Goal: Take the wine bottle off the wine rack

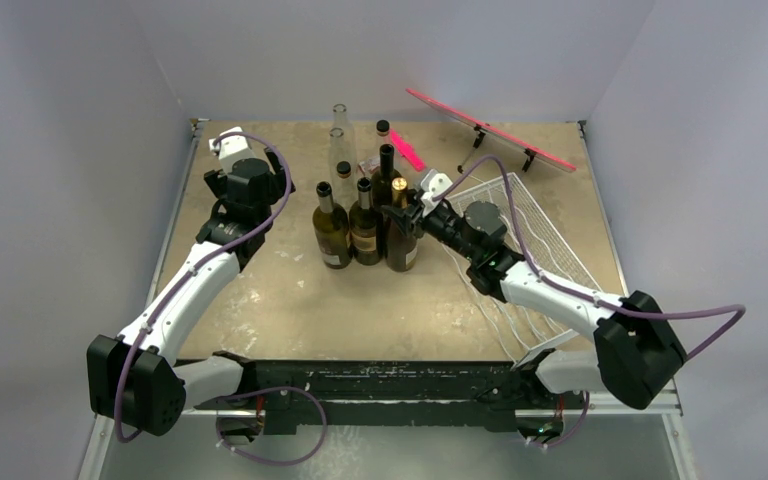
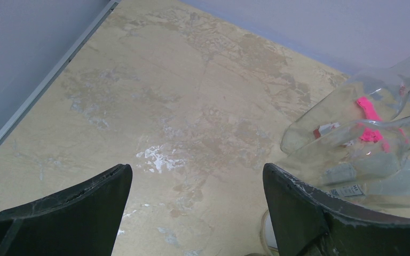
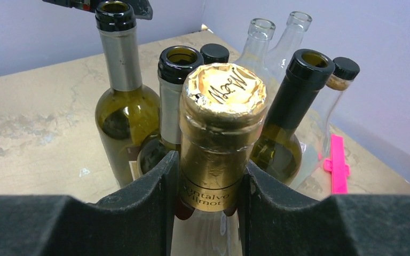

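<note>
Fingers point(image 3: 149, 194) of the right gripper point(image 3: 208, 178) are closed tight on the gold-foil neck of the wine bottle point(image 3: 221, 101). This bottle stands upright in a group of other bottles point(image 1: 348, 225) near the middle of the table point(image 1: 380, 310). White wine rack point(image 1: 560, 235) lies just to its right, partly under the right arm, and the bottle is off it. Left gripper point(image 2: 197, 213) hangs wide open over bare table, holding nothing, with clear bottles point(image 2: 363, 138) beside it.

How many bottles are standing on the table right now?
8, clustered mid-table: three dark bottles, the gold-foil bottle gripped by the right fingers, two capped bottles and two clear open bottles behind. More may be hidden.
</note>
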`<state>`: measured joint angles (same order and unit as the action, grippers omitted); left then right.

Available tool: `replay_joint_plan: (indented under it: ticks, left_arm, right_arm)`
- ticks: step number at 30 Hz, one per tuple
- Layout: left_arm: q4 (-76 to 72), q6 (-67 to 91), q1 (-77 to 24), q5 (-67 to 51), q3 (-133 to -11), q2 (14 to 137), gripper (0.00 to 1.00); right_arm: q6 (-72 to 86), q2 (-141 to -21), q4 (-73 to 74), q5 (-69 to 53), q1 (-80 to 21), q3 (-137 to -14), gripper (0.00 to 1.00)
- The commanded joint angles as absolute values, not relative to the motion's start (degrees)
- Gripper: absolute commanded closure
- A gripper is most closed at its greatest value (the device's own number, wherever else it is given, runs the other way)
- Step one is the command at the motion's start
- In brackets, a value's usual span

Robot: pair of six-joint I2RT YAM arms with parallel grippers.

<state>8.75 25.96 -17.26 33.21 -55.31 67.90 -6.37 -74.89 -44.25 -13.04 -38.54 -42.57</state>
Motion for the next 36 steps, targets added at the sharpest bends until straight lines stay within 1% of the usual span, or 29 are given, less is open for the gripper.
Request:
replay_joint_plan:
  ticks: [1, 4, 5, 10, 13, 16, 23, 28, 30, 31, 32, 33, 36]
  left_arm:
    - [7.6, 26.1, -16.7, 33.7, -58.0, 66.8, 0.08]
    - [7.6, 26.1, -16.7, 33.7, -57.9, 66.8, 0.08]
    - [7.6, 26.1, -16.6, 33.7, -57.9, 66.8, 0.08]
    - [7.6, 26.2, -16.7, 33.4, -57.9, 67.0, 0.08]
    - [7.6, 26.0, -16.7, 33.5, -57.9, 67.0, 0.08]
    - [7.5, 25.8, -16.6, 33.8, -57.9, 67.0, 0.08]
    - [7.7, 24.7, -16.6, 34.9, -57.9, 67.8, 0.09]
    - [6.9, 23.5, -16.6, 35.7, -57.5, 67.5, 0.09]
    - [6.4, 22.8, -16.6, 35.8, -57.1, 67.1, 0.09]
    - [6.0, 22.2, -16.5, 35.9, -57.0, 66.8, 0.09]
    - [5.4, 21.7, -16.6, 35.8, -56.6, 66.3, 0.09]
    - [4.6, 21.1, -16.6, 35.8, -56.2, 65.7, 0.08]
    - [1.7, 18.9, -16.5, 34.4, -54.7, 63.4, 0.07]
  right_arm:
    - [-6.6, -71.4, -67.0, -12.6, -38.1, -43.6, 1.0]
    - [-6.8, -70.7, -66.4, -11.4, -38.1, -41.5, 1.0]
    - [-7.2, -70.3, -65.6, -11.1, -38.1, -41.0, 0.96]
    - [-8.7, -68.4, -60.9, -9.3, -38.1, -40.1, 0.68]
    - [-9.1, -67.5, -58.5, -8.4, -38.1, -40.1, 0.54]
    - [-9.7, -67.1, -56.3, -7.9, -38.1, -40.7, 0.47]
    - [-11.3, -65.9, -50.0, -7.9, -38.1, -42.9, 0.37]
    - [-14.0, -61.8, -43.3, -8.8, -38.1, -44.0, 0.28]
    - [-15.5, -59.1, -40.1, -9.2, -38.1, -44.3, 0.23]
    - [-16.4, -57.5, -38.2, -9.4, -38.1, -44.4, 0.18]
    - [-17.2, -55.7, -35.6, -9.4, -38.1, -44.6, 0.11]
    - [-17.8, -53.8, -33.7, -9.3, -38.1, -44.7, 0.01]
    - [-18.5, -48.0, -28.1, -8.0, -38.1, -44.9, 0.0]
